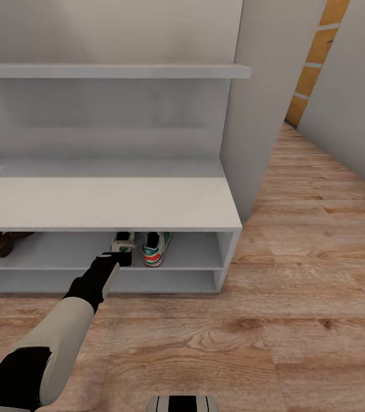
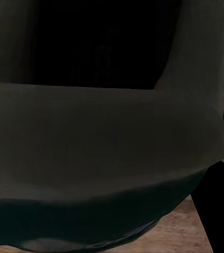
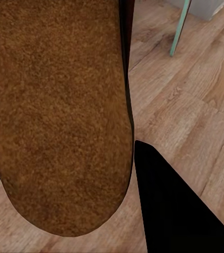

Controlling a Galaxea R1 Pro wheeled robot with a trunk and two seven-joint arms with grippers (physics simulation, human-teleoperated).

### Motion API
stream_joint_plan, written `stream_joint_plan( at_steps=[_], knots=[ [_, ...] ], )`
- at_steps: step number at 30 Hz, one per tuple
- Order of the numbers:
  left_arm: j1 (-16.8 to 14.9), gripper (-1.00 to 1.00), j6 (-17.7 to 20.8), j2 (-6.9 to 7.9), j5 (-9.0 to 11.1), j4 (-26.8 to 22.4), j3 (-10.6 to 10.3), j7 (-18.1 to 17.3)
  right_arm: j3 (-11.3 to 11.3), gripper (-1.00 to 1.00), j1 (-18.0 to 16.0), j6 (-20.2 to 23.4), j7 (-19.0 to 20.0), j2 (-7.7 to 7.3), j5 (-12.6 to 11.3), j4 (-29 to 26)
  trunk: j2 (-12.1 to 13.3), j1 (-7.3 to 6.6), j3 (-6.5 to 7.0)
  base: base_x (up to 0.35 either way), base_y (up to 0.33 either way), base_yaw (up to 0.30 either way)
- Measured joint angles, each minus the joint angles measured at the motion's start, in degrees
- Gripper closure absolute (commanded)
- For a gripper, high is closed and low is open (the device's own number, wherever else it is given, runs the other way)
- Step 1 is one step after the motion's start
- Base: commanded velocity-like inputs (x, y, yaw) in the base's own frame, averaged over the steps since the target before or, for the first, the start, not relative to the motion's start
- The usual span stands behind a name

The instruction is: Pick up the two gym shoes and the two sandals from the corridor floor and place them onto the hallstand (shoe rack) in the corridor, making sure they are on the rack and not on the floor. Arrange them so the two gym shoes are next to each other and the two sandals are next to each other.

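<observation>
Gym shoes [image 1: 148, 247] sit side by side on hallstand [image 1: 108, 203] shelf, heels outward.

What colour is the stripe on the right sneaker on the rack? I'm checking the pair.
Green on white, on the right gym shoe; head view.

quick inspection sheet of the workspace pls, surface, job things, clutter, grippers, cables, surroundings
surface: wood-plank floor, bare near the rack
job's things: two gym shoes side by side on the shoe rack shelf; one sandal further left on the same shelf; second sandal at the right gripper
clutter: nothing seen
grippers: left gripper at the left-hand sneaker, jaw state unclear; right fingers flank the sandal
cables: nothing seen
surroundings: grey walls, corridor on the right
</observation>
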Motion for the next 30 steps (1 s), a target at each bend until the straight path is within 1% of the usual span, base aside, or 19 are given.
stream_joint_plan(
  at_steps=[7, 16, 22, 30],
  knots=[
    [0.0, 1.0, 0.0, 0.0, 0.0, 0.0, 0.0, 0.0, 0.0, 1.0, 0.0, 0.0, 0.0, 0.0, 0.0, 0.0, 0.0, -0.02, 0.0, 0.143, 0.0, 0.0],
    [0.0, 1.0, 0.0, 0.0, 0.0, 0.0, 0.0, 0.0, 0.0, 1.0, 0.0, 0.0, 0.0, 0.0, 0.0, 0.0, 0.0, 0.0, 0.0, 0.017, 0.0, 0.0],
    [0.0, 1.0, 0.0, 0.0, 0.0, 0.0, 0.0, 0.0, 0.0, 1.0, 0.0, 0.0, 0.0, 0.0, 0.0, 0.0, 0.0, -0.01, 0.0, 0.125, 0.0, 0.0],
    [0.0, 1.0, 0.0, 0.0, 0.0, 0.0, 0.0, 0.0, 0.0, 1.0, 0.0, 0.0, 0.0, 0.0, 0.0, 0.0, 0.0, 0.0, 0.0, 0.01, 0.0, 0.0]
  ],
)
